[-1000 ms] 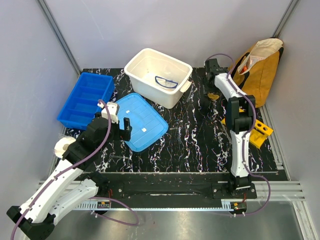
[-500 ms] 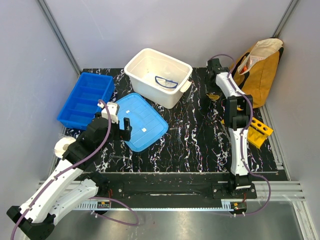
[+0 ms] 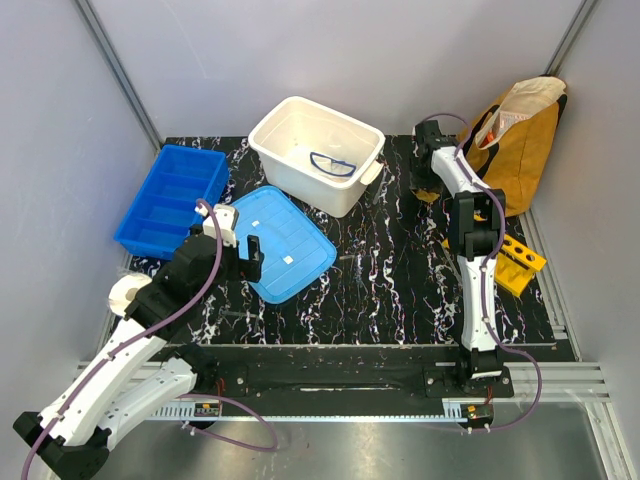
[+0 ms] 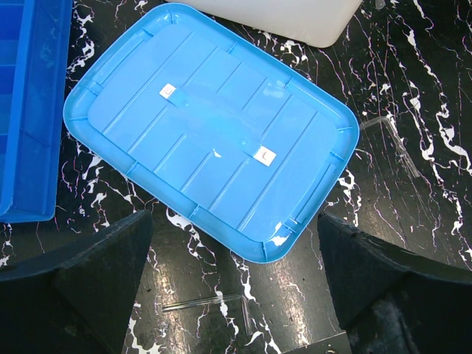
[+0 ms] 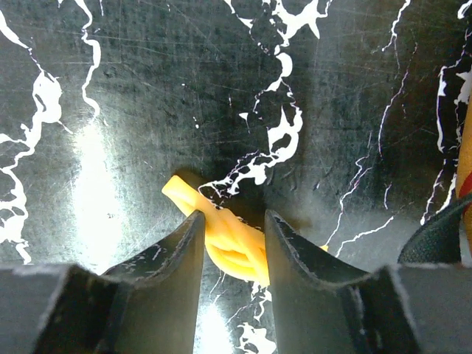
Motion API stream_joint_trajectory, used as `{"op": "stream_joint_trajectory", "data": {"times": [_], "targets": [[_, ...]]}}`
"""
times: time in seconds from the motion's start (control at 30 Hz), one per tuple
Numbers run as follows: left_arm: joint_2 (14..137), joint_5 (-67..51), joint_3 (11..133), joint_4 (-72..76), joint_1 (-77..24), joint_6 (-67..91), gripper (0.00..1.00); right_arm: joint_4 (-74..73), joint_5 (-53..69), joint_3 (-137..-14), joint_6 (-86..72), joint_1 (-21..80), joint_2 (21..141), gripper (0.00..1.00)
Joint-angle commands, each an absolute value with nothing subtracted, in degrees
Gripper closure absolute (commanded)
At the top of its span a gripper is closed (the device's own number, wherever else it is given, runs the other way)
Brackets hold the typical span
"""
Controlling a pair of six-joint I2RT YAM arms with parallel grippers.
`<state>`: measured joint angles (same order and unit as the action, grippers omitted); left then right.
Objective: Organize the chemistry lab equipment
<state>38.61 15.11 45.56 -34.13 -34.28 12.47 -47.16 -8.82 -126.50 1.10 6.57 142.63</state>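
Note:
A knotted yellow rubber tube (image 5: 230,240) lies on the black marbled table at the far right, next to the brown bag. My right gripper (image 5: 232,221) is down over it, and both fingers are closing around it; it shows in the top view (image 3: 426,186). My left gripper (image 4: 234,218) is wide open and empty, hovering over the near edge of the blue lid (image 4: 206,125). A bent clear glass tube (image 4: 214,301) lies on the table just below that lid. The white bin (image 3: 300,125) holds blue-rimmed goggles (image 3: 333,165).
A blue divided tray (image 3: 172,198) stands at the left. A yellow test-tube rack (image 3: 520,262) lies at the right edge. A brown bag (image 3: 520,140) leans at the back right. A thin clear glass rod (image 4: 391,144) lies right of the lid.
My right arm has stretched a little farther back and lowered its gripper onto the yellow tube. The left arm has not moved.

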Motion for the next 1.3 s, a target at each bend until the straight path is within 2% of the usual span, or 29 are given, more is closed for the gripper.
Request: {"op": "stream_joint_trajectory", "data": {"times": [0.0, 0.13, 0.3, 0.57, 0.83, 1.03, 1.27], "targets": [[38.7, 14.2, 45.6, -31.6, -34.5, 12.1, 0.03, -50.0, -6.2, -122.8, -2.2, 5.7, 140.1, 0.57], [38.5, 14.1, 45.6, -31.6, -34.5, 12.2, 0.03, -50.0, -4.9, -120.4, -3.0, 5.6, 138.8, 0.61], [38.8, 14.2, 45.6, -31.6, -34.5, 12.2, 0.04, -49.7, -5.7, -119.3, -3.3, 5.6, 137.4, 0.8], [38.4, 14.6, 45.5, -31.7, -34.5, 12.3, 0.04, -45.4, -3.9, -114.9, -4.0, 5.7, 129.4, 1.0], [38.2, 14.7, 45.6, -31.7, -34.5, 12.4, 0.04, -36.2, 1.3, -105.0, -10.8, 5.6, 116.4, 1.0], [37.3, 14.9, 45.6, -31.7, -34.5, 12.6, 0.03, -30.4, 5.3, -102.0, -17.5, 5.7, 108.7, 1.0], [37.4, 14.2, 45.7, -31.7, -34.5, 12.7, 0.03, -16.5, 8.4, -99.1, -25.7, 9.7, 103.5, 0.99]]}}
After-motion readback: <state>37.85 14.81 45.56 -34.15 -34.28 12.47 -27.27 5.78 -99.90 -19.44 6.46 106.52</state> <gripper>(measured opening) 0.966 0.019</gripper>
